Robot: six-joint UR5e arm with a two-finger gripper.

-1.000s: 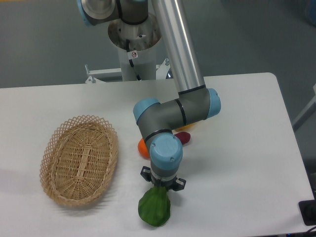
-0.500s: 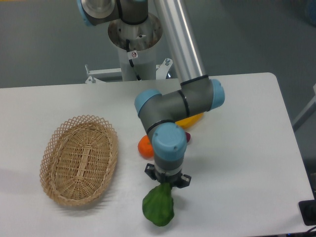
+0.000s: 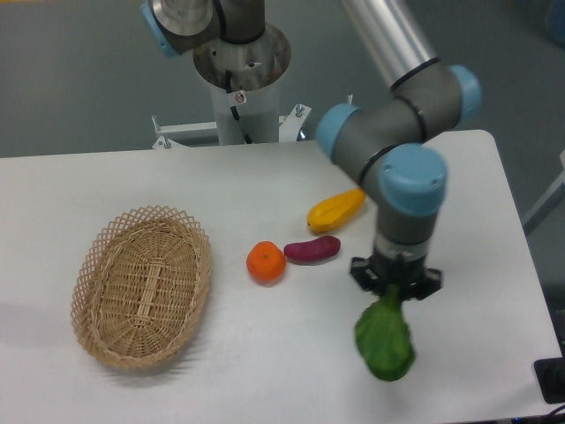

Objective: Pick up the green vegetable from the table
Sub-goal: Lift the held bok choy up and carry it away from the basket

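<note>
The green vegetable (image 3: 385, 340) hangs by its narrow end from my gripper (image 3: 395, 293), leafy end down, over the front right part of the white table (image 3: 459, 185). It looks lifted off the surface. The gripper points straight down and is shut on the vegetable's stem end; the fingers are mostly hidden under the wrist.
A woven oval basket (image 3: 141, 284) lies on the table's left side. Near the middle lie an orange (image 3: 266, 262), a small purple vegetable (image 3: 312, 250) and a yellow elongated vegetable (image 3: 335, 209). The arm's base column (image 3: 240, 84) stands behind the table's far edge.
The arm has swung to the right, carrying the green vegetable with it from the front centre to the front right. The orange, purple and yellow items are now uncovered.
</note>
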